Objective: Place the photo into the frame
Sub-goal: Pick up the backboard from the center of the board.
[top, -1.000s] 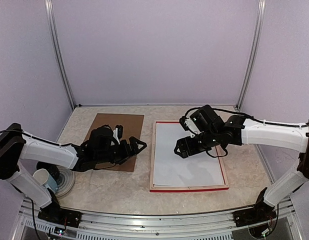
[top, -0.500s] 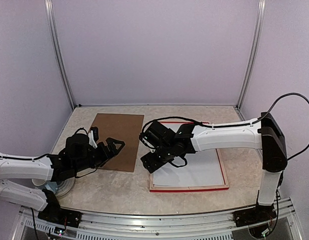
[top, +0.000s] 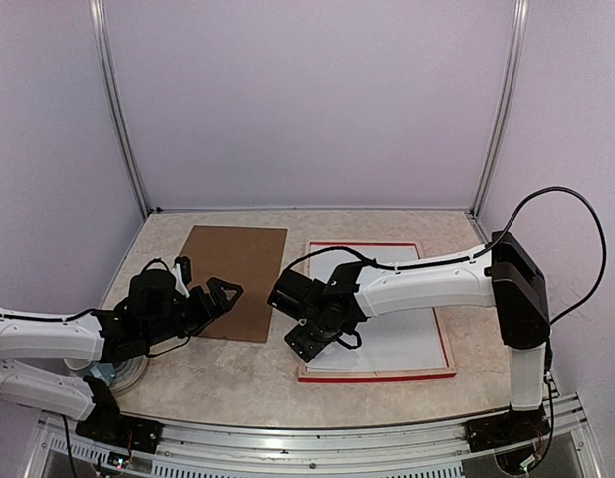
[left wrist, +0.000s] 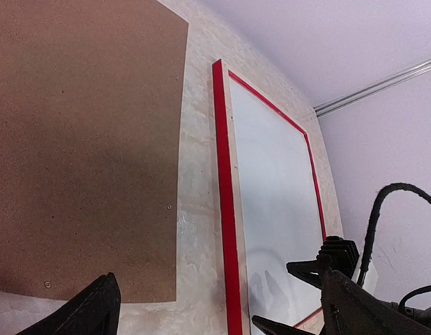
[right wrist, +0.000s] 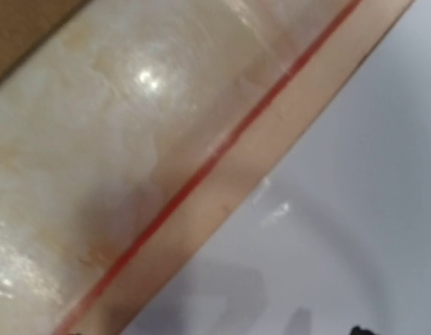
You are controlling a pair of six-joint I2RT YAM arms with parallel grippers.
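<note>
Found photo [top: 392, 314], white back up, inside frame [top: 377, 375] at 3 o'clock on bench [top: 208, 383]; insertion judged done. Noted left jaws spread wide over backing board [top: 238, 264], right jaws spread, empty, above frame's 7 o'clock corner.

Left of centre, the board [top: 233, 271] is showing plain brown against a marbled beige table [top: 228, 383]. The frame [top: 377, 376] is showing red edges around the white photo [top: 402, 337].

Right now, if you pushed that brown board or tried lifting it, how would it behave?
The brown board lies flat with straight edges and no curl, so probably fairly stiff. It looks very thin, so likely light for its area. Flush on the glossy table, it would probably slide when pushed and offer little edge to pinch.
</note>
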